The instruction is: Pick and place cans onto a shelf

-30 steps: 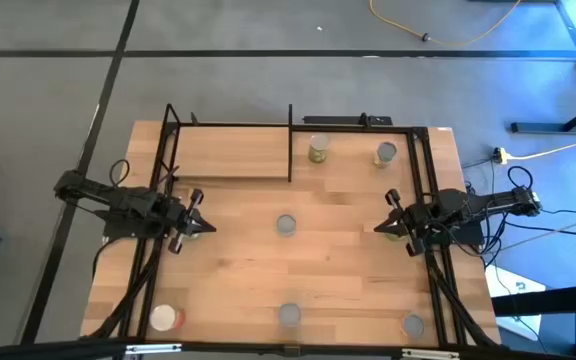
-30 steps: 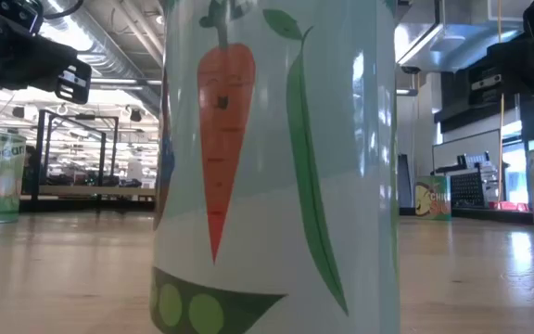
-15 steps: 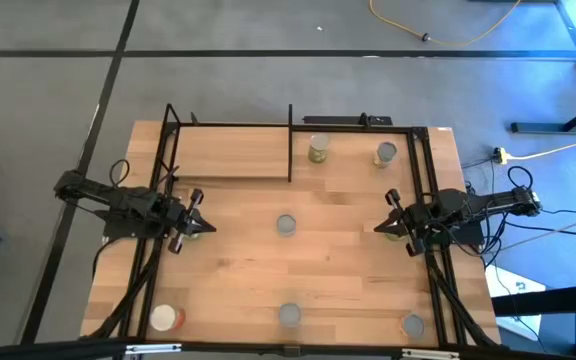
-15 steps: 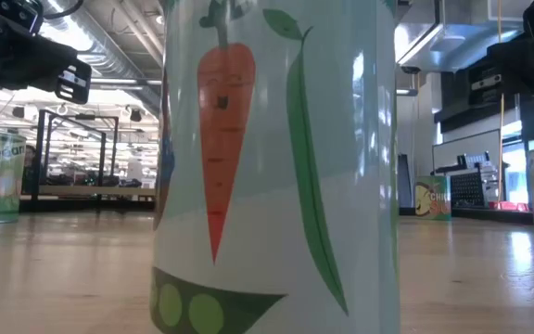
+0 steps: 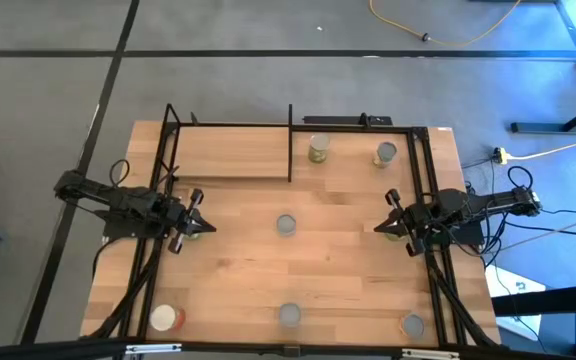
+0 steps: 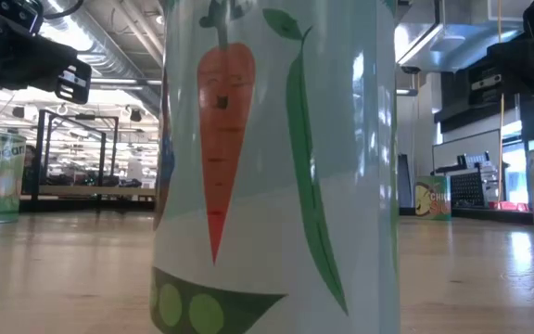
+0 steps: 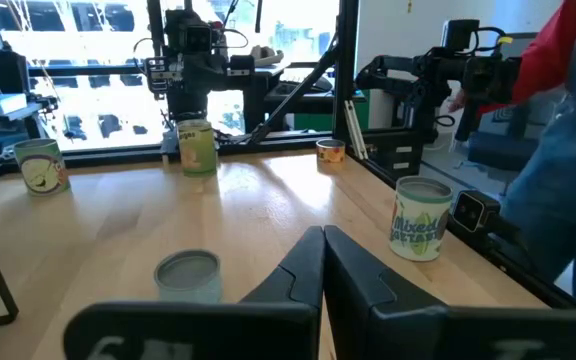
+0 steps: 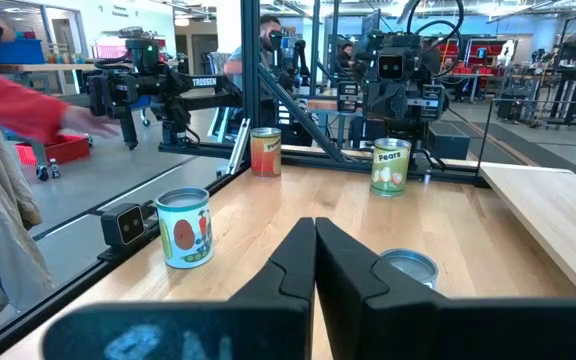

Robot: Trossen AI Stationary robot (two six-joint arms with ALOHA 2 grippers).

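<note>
Fingers of both the left gripper (image 5: 197, 212) and right gripper (image 5: 389, 212) are pressed together, holding nothing. Beside the bare shelf (image 5: 230, 155), the cans (image 5: 286, 225) stand on the table; none placed yet.

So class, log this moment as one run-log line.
left gripper: shut, empty, waiting table's left | right gripper: shut, empty, waiting table's right | light-wood black-framed shelf: no cans | grey-topped centre can: untouched

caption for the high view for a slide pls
Both arms wait at the table sides, left hand and right hand shut, cans scattered, shelf empty.
</note>
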